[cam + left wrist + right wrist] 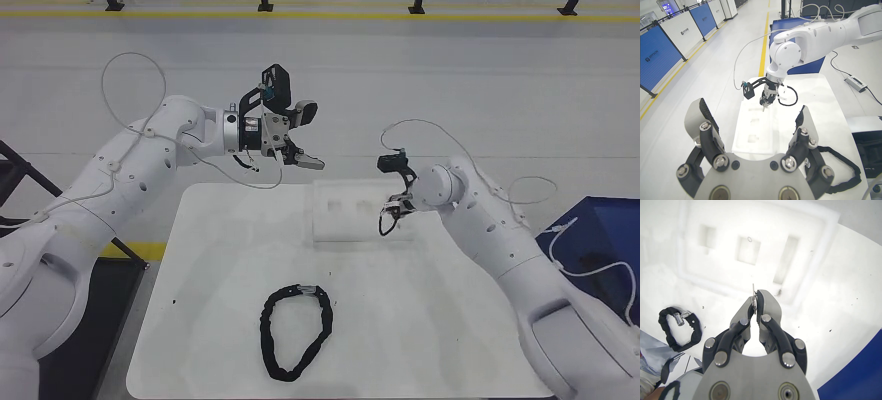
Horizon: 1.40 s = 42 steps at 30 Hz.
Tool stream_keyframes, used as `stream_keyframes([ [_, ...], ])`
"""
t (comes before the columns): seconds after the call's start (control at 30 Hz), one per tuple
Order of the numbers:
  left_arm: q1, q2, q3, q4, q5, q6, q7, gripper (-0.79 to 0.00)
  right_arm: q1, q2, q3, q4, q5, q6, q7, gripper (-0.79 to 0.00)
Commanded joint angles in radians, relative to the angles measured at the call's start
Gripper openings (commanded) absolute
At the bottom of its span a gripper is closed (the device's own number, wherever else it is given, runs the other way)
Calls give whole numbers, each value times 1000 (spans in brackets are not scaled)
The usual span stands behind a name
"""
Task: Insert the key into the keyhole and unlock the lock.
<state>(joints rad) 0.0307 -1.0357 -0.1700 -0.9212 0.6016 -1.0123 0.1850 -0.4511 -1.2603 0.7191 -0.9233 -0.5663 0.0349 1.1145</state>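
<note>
A black chain lock (295,330) lies in a loop on the white table's near middle, its chrome lock cylinder (679,320) at one end. My right gripper (754,298) is shut on a thin metal key (753,294), whose blade points down at the white foam tray (352,212). From the left wrist, the right gripper (764,105) hangs just above the tray (755,130). My left gripper (753,115) stands open and empty, held high over the table's far left edge (305,158).
The foam tray has three rectangular recesses (748,250) and sits at the table's far middle. A blue cabinet (600,240) stands right of the table. A power brick and cables (857,83) lie on the floor beyond.
</note>
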Motion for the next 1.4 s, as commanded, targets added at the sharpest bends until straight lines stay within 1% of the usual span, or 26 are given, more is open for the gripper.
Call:
stream_keyframes([
  [0.0,0,0,0,0,0,0,0,0,-59,37,56,-140,-34,22,28,-785],
  [0.13,0,0,0,0,0,0,0,0,-206,108,194,-405,-97,56,86,-785],
  [0.23,0,0,0,0,0,0,0,0,-316,144,300,-558,-115,72,80,-785],
  [0.33,0,0,0,0,0,0,0,0,-414,169,405,-662,-71,43,38,-785],
  [0.5,0,0,0,0,0,0,0,0,-553,195,563,-762,58,-76,-51,-785],
  [0.7,0,0,0,0,0,0,0,0,-670,211,690,-803,225,-211,-124,-785],
  [0.77,0,0,0,0,0,0,0,0,-704,215,721,-809,296,-273,-132,-785],
  [0.83,0,0,0,0,0,0,0,0,-727,219,753,-802,352,-311,-135,-785],
  [0.9,0,0,0,0,0,0,0,0,-746,221,779,-794,397,-300,-146,-785],
  [1.07,0,0,0,0,0,0,0,0,-772,224,814,-767,498,-310,-178,-785],
  [1.37,0,0,0,0,0,0,0,0,-774,224,817,-764,503,-310,-183,-785],
])
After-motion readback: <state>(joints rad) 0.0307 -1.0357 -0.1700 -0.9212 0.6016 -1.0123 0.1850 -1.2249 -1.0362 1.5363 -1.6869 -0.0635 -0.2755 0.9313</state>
